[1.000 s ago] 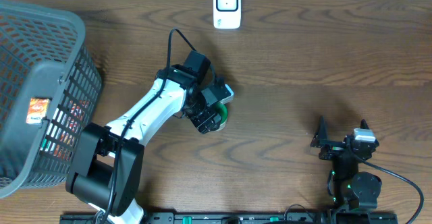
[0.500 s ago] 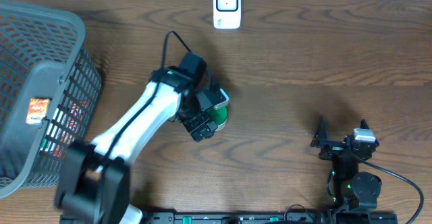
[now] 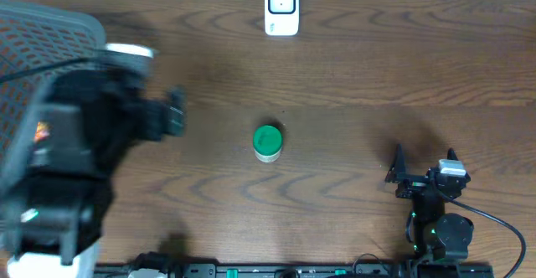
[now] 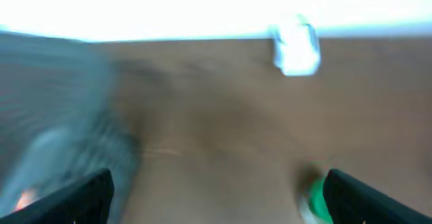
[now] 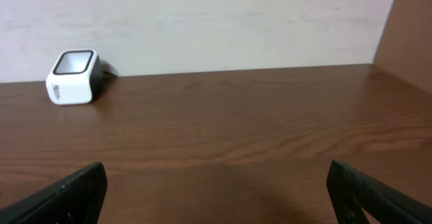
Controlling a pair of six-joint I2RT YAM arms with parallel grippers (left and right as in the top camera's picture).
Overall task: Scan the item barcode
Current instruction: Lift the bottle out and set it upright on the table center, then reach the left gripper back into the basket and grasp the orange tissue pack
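The wooden table now carries the item on its own. A second ago the left arm was at the table's middle with its gripper around the green-lidded container. It has since swung back in a blur over the grey mesh basket at the left. The left gripper has let go, and its fingers are spread with nothing between them. The right gripper rests near the front edge as before, fingers spread and empty. The white barcode scanner sits at the far edge. The green-lidded container stands upright mid-table, well apart from the scanner and both grippers. This likely means a handover placement, with the scan not yet done.
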